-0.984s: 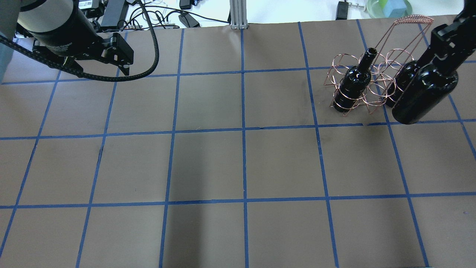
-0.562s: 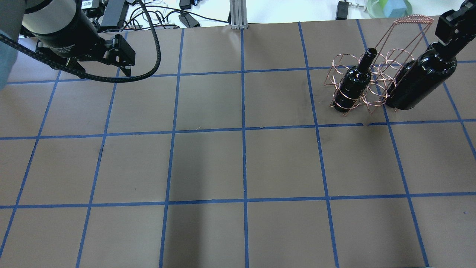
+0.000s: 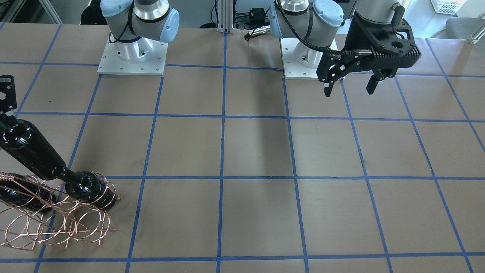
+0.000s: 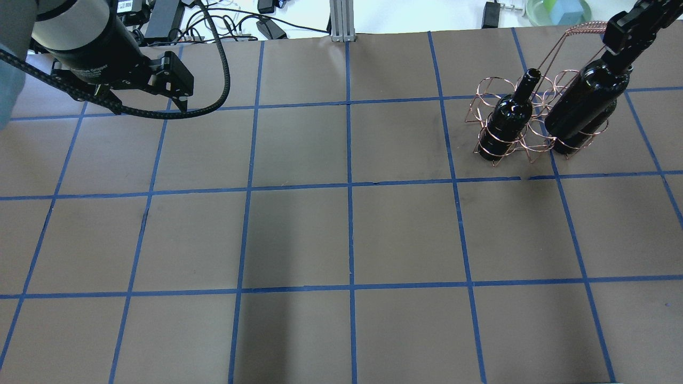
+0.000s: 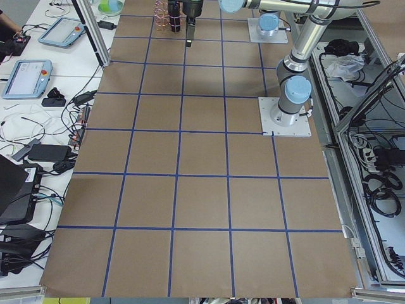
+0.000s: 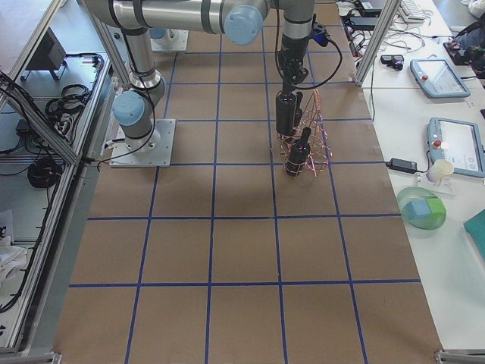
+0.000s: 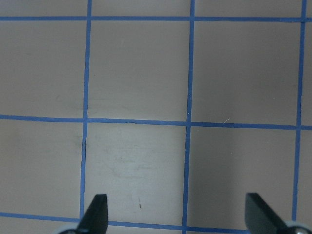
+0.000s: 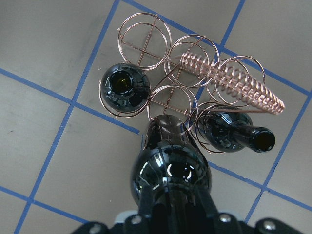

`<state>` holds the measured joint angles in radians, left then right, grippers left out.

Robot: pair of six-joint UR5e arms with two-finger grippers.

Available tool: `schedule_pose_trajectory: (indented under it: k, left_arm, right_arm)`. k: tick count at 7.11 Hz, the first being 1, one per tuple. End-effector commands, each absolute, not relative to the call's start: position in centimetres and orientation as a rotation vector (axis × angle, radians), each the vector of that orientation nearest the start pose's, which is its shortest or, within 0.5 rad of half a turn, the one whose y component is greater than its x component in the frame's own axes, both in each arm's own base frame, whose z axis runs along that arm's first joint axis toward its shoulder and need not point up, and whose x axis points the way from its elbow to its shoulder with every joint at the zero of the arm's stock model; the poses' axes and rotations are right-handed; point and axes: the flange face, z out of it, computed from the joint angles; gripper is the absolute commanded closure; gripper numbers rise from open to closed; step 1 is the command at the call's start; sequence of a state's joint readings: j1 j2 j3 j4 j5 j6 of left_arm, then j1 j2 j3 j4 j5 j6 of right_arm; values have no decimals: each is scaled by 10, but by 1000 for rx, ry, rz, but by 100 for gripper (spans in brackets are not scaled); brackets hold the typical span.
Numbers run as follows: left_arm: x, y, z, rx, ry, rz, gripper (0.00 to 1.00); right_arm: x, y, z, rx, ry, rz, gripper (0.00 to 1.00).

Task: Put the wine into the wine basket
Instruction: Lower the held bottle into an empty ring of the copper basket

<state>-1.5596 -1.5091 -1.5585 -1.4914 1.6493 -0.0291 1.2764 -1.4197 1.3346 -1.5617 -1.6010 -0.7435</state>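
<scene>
My right gripper (image 4: 621, 37) is shut on the neck of a near-black wine bottle (image 4: 581, 106) and holds it upright over the copper wire wine basket (image 4: 533, 114). In the right wrist view the bottle (image 8: 168, 175) has its base at a front loop of the basket (image 8: 195, 63). Two more bottles stand in loops: one at the left end (image 4: 507, 120) (image 8: 126, 90), one beside the held bottle (image 8: 234, 134). From the front the held bottle (image 3: 26, 151) rises over the basket (image 3: 57, 223). My left gripper (image 3: 348, 89) (image 7: 178, 214) is open and empty, far off.
A green bowl with a blue block (image 4: 557, 10) sits beyond the mat at the back right. Cables (image 4: 224, 21) and an aluminium post (image 4: 341, 21) line the back edge. The basket's tall coiled handle (image 8: 234, 80) rises beside the held bottle.
My right gripper has carried the bottle back and leftward from beside the basket to over it and brought it down toward a loop. The left arm has barely moved.
</scene>
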Motion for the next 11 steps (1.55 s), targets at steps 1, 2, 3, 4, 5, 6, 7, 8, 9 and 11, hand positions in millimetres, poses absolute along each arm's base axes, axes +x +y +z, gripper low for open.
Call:
schedule_pose_trajectory:
  k: [1,2,3,4,5,6,7,8,9,11]
  left_arm:
    - [-119,-480,533,-75,3053,-233,0]
    - [-119,-479,533,-72,3054,-226,0]
    - [-119,-479,532,-72,3054,-224,0]
    - [-119,-479,532,-72,3054,-224,0]
    - [-120,-478,533,-72,3054,-226,0]
    - [-120,-478,533,-72,3054,-226,0]
    - [-120,-479,532,-70,3054,-224,0]
    - [-120,-479,533,-70,3056,-227,0]
    - [-120,-478,533,-72,3054,-226,0]
    - [-120,-479,532,-70,3054,-224,0]
  right_arm:
    - [-42,-588,512,-717,3125,-92,100]
    - [-43,-593,506,-724,3122,-88,100]
    - [-44,-596,505,-732,3125,-100,100]
    - [-46,-600,502,-733,3129,-113,100]
    - [-47,-605,497,-734,3131,-120,100]
    - [-48,-606,496,-734,3131,-120,100]
    - [-48,-609,494,-734,3132,-122,100]
    - [-48,-612,487,-734,3120,-113,100]
    - [-47,-615,483,-731,3100,-116,100]
    - [-49,-618,476,-736,3103,-91,100]
